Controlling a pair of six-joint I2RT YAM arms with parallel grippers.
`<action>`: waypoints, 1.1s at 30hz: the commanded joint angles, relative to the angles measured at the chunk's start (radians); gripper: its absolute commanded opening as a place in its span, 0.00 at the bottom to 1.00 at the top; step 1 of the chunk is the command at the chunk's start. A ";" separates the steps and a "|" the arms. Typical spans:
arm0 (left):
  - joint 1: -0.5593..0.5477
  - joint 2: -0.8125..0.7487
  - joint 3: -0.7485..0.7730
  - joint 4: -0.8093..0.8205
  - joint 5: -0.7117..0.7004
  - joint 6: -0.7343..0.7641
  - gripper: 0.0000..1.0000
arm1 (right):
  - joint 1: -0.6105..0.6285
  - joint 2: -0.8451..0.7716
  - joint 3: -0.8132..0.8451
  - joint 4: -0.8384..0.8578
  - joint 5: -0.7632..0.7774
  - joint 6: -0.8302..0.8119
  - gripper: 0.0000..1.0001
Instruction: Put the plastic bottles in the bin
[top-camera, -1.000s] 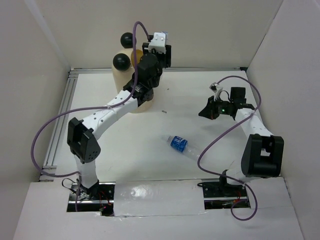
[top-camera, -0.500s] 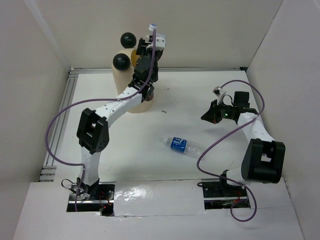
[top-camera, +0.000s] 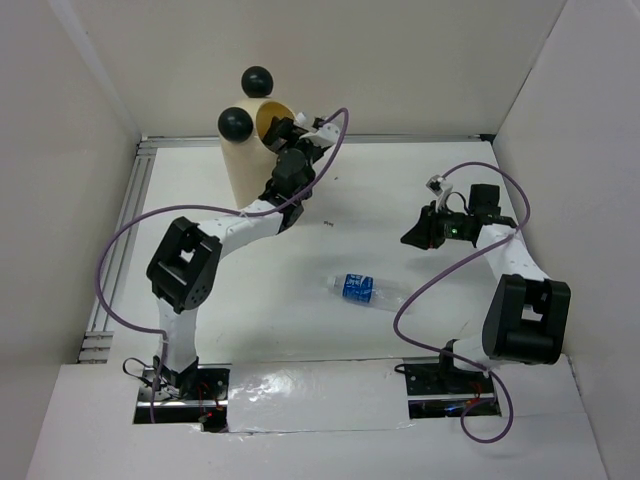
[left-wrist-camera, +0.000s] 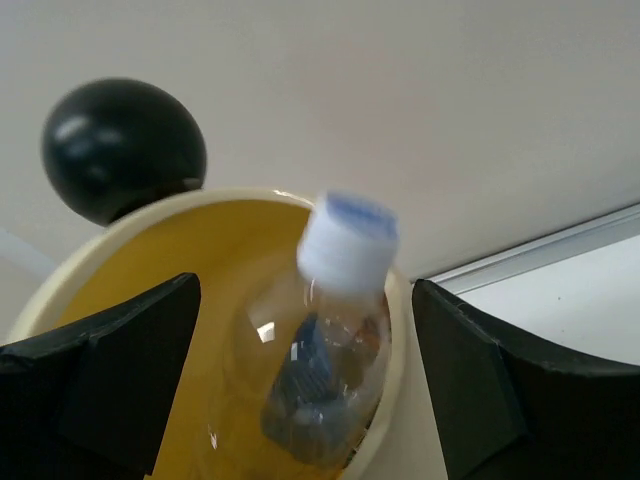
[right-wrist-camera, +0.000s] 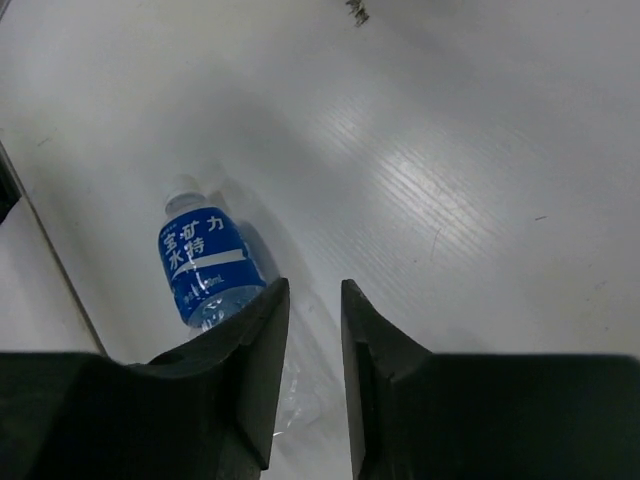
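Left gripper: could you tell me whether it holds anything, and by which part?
Nothing: the left gripper is wide open, the bottle between its fingers touching neither, over the bin.

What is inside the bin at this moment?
One clear bottle, pale cap up, sits in its mouth, framed by the open left gripper. The bin's bottom is hidden below it.
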 joint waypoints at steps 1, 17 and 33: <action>-0.018 -0.117 0.047 0.106 -0.002 0.026 1.00 | -0.008 0.013 0.031 -0.033 -0.029 -0.037 0.42; -0.276 -0.307 0.426 -0.556 -0.112 -0.273 1.00 | 0.158 0.074 0.139 -0.634 -0.051 -0.853 1.00; -0.313 -1.420 -0.736 -1.496 -0.070 -1.580 0.99 | 0.653 0.086 0.067 -0.056 0.420 -0.326 1.00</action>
